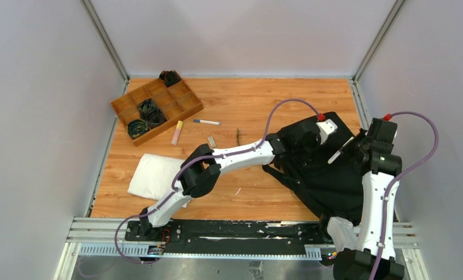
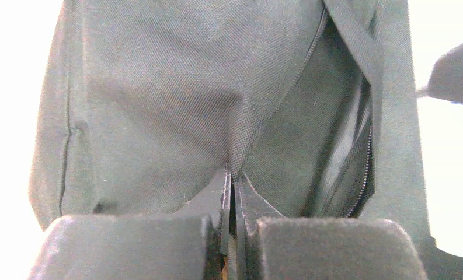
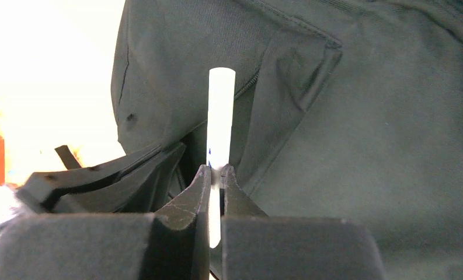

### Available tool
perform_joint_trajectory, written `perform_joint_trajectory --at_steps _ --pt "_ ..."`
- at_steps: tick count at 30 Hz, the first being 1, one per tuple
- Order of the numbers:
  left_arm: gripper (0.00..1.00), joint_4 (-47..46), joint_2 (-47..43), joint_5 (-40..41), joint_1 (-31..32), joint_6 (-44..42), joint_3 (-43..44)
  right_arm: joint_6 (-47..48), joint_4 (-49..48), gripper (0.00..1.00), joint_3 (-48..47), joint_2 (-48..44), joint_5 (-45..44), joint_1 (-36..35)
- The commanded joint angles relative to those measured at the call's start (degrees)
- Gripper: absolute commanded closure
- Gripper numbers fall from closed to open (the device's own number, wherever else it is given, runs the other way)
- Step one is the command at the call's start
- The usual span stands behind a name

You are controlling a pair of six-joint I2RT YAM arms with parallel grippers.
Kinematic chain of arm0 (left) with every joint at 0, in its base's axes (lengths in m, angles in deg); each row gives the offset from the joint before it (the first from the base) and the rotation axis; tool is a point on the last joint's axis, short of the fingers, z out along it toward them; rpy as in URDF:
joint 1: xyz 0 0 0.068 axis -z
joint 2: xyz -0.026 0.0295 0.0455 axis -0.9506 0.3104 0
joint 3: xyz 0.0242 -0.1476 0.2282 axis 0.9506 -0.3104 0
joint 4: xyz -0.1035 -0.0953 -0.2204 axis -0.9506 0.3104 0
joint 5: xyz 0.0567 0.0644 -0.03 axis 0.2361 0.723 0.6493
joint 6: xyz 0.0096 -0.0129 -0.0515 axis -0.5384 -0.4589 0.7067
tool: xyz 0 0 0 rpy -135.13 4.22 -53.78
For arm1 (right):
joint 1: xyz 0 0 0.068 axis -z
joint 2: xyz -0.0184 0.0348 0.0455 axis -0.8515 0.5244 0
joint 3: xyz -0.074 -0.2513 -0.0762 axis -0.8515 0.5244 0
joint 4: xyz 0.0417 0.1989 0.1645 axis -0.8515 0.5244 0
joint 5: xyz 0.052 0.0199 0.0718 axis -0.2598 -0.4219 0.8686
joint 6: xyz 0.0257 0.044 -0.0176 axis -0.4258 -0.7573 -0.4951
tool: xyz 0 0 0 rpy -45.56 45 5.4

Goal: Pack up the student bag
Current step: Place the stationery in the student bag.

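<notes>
Our left claw [image 2: 233, 189] pinches the bag [image 2: 159, 93] at 11 o'clock, likely opening it for the pen [image 3: 220, 111] our right claw [image 3: 216, 175] grips

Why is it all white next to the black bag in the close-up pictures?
Left wrist view: the background beside the student bag is blown out white, and the left tool is blurry. Right wrist view: the top-left corner is washed out too; the right tool, pinching a white marker, is soft. Top external view: evenly lit, sharp.
</notes>
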Motion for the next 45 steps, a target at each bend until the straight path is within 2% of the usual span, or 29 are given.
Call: perform_joint_trajectory --at_steps 1,7,12,23,33,38,42,44,45 --pt "1.00 1.3 -6.1 -8.5 -3.0 5.4 -0.3 -0.7 -5.6 1.00 2.2 2.1 6.4 0.8" --pt "1.00 0.6 -6.9 -18.2 -6.7 11.7 -1.0 1.2 -6.8 1.00 5.7 3.8 15.0 0.8" --pt "1.00 -1.2 -8.3 -21.2 -7.9 13.7 -3.1 1.6 -9.9 1.00 9.6 4.5 21.0 0.0" --pt "1.00 -4.5 -9.8 -24.0 -8.0 16.6 -5.5 -4.1 -14.0 1.00 11.6 12.1 23.5 -1.2" --pt "1.00 -5.3 -10.9 -26.2 -8.0 17.1 -6.4 -9.1 -23.1 1.00 13.7 15.7 19.9 -1.2" --pt "1.00 -5.6 -11.7 -26.5 -8.0 16.8 -8.0 -10.2 -26.0 1.00 10.9 19.0 20.1 -1.2" --pt "1.00 -5.5 -11.2 -26.4 -8.1 16.6 -8.2 -10.0 -25.9 1.00 10.1 18.3 19.3 -1.2" --pt "1.00 -5.5 -10.6 -26.6 -8.2 16.9 -7.8 -8.9 -25.1 0.93 10.8 17.6 19.4 -1.2" --pt "1.00 -5.5 -10.4 -26.8 -8.2 17.1 -7.6 -8.4 -24.9 0.86 11.5 17.1 19.9 -1.2"
